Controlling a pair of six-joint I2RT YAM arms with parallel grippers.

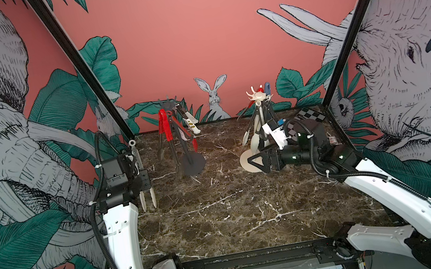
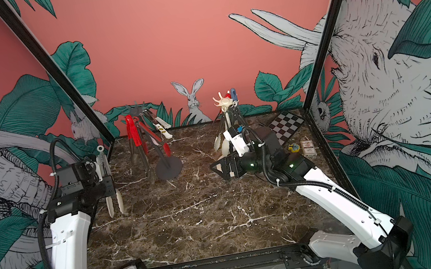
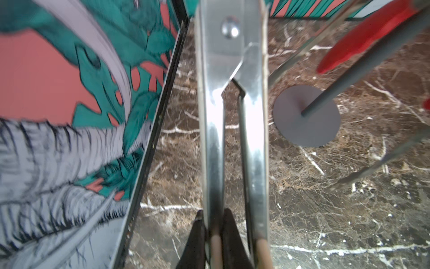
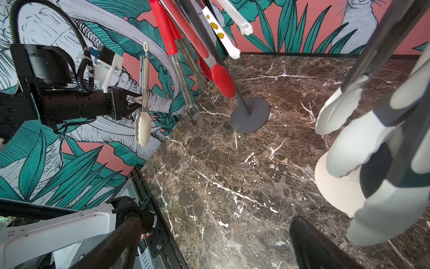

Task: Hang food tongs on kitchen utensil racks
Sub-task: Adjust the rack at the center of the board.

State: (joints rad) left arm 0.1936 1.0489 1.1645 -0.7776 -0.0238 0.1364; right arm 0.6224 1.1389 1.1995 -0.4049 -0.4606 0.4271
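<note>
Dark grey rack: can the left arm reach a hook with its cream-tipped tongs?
Probably yes. Nothing stands between the left gripper, holding the cream-tipped tongs, and the dark grey rack; red tongs crowd its near hooks.

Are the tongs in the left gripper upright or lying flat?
Upright: the cream-tipped tongs hang vertically in the left gripper, ring up, tips down.

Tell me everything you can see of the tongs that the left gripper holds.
The tongs have two slim shiny metal arms, joined by a rivet at the top, where a small cream ring sits, and scalloped cream tips. They hang upright, tips down and slightly apart, near the left wall. The left gripper is shut on one arm, about halfway down. Nothing else appears to touch them.
</note>
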